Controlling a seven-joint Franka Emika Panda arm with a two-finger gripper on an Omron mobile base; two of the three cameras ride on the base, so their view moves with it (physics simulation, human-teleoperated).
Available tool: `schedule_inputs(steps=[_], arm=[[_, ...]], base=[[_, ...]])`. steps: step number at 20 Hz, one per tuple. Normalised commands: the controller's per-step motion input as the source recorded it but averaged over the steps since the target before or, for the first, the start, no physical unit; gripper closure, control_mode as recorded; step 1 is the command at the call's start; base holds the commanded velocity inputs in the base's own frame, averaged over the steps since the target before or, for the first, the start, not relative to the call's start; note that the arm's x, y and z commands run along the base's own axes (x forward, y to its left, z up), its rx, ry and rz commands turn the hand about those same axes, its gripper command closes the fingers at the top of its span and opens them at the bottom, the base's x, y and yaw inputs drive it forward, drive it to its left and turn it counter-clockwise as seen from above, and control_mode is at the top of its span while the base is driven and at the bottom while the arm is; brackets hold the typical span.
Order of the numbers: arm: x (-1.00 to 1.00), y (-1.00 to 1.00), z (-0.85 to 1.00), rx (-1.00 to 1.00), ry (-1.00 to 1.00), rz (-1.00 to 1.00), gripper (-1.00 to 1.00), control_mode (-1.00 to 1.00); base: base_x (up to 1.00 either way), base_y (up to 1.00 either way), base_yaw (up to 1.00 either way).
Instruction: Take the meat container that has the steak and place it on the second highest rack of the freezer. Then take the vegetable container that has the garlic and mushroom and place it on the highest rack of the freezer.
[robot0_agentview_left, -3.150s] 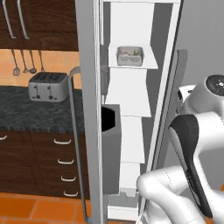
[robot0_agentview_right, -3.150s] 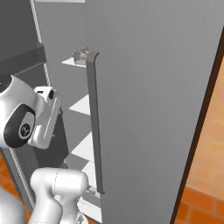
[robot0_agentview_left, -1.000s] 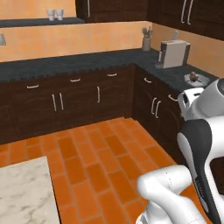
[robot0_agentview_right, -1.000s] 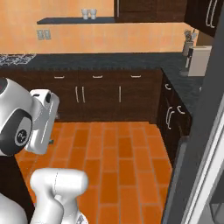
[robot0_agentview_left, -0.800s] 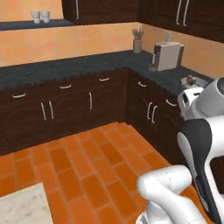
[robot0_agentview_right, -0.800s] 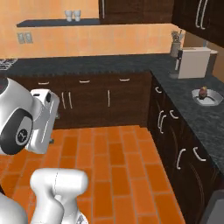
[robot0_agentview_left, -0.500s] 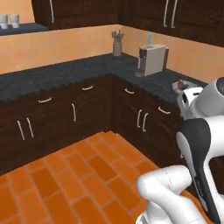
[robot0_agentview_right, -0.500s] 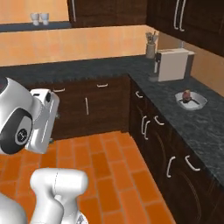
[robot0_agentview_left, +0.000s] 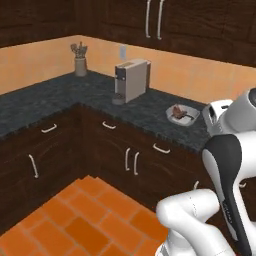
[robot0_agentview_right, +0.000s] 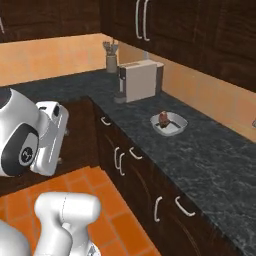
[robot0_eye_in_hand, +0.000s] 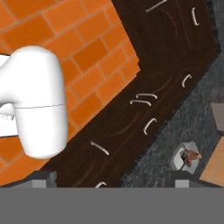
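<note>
A shallow white container (robot0_agentview_left: 182, 114) sits on the dark counter (robot0_agentview_left: 150, 107), to the right of the coffee machine. It also shows in the right base view (robot0_agentview_right: 169, 123) and small in the hand view (robot0_eye_in_hand: 186, 156). Small reddish-brown and pale lumps lie in it, too small to tell whether they are the steak or the garlic and mushroom. My gripper (robot0_eye_in_hand: 113, 180) is open and holds nothing. It hangs over the cabinet fronts, well short of the container. The freezer is out of view.
A beige coffee machine (robot0_agentview_left: 131, 80) and a utensil holder (robot0_agentview_left: 80, 64) stand on the L-shaped counter. Dark drawers with silver handles (robot0_agentview_right: 119, 160) run below it, and wall cabinets (robot0_agentview_right: 145, 22) hang above. The orange tiled floor (robot0_agentview_left: 75, 220) lies in front.
The whole picture has swung from the open freezer, with a container on a shelf, across the kitchen to the corner counter: the base has turned. The arm holds the same pose, jaws still open.
</note>
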Motion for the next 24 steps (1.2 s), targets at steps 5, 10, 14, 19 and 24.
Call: schedule_inputs(steps=[5, 10, 14, 19, 24], arm=[[0.0, 0.0, 0.0, 0.0, 0.0, 0.0, -1.0, 1.0], [0.0, 0.0, 0.0, 0.0, 0.0, 0.0, -1.0, 1.0], [0.0, 0.0, 0.0, 0.0, 0.0, 0.0, -1.0, 1.0], [0.0, 0.0, 0.0, 0.0, 0.0, 0.0, -1.0, 1.0], [0.0, 0.0, 0.0, 0.0, 0.0, 0.0, -1.0, 1.0]], base=[[0.67, 0.33, -0.65], [0.58, 0.5, -0.68], [0.51, 0.73, -0.64], [0.6, 0.67, -0.57], [0.61, 0.42, -0.5]])
